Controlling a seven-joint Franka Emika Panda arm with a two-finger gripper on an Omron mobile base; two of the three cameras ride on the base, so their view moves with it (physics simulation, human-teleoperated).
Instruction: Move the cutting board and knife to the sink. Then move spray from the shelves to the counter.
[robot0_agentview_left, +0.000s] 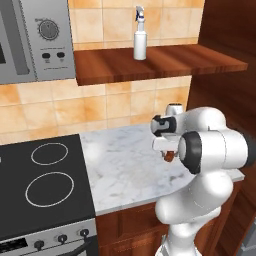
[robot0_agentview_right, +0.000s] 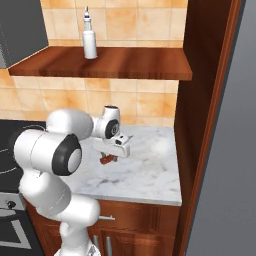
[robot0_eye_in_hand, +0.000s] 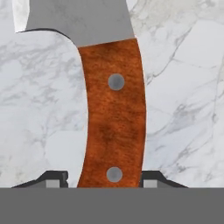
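Note:
The knife (robot0_eye_in_hand: 113, 122) has a reddish-brown handle with two rivets and a silver blade at the top of the hand view. My gripper (robot0_eye_in_hand: 105, 180) is shut on the handle, one dark fingertip on each side of its lower end. From the base views the gripper (robot0_agentview_left: 169, 151) (robot0_agentview_right: 108, 154) points down over the marble counter (robot0_agentview_left: 125, 170) (robot0_agentview_right: 150, 172), with a bit of the knife handle (robot0_agentview_left: 170, 156) (robot0_agentview_right: 106, 159) showing under it. The spray (robot0_agentview_left: 140, 42) (robot0_agentview_right: 89, 42) stands upright on the shelves (robot0_agentview_left: 165, 62) (robot0_agentview_right: 130, 62) above. The cutting board and the sink are out of view.
A black stovetop (robot0_agentview_left: 45, 185) with ring burners borders the counter on the left, below a microwave (robot0_agentview_left: 35, 40). A tall dark wooden cabinet side (robot0_agentview_right: 205, 100) closes the counter on the right. Tiled wall runs behind.

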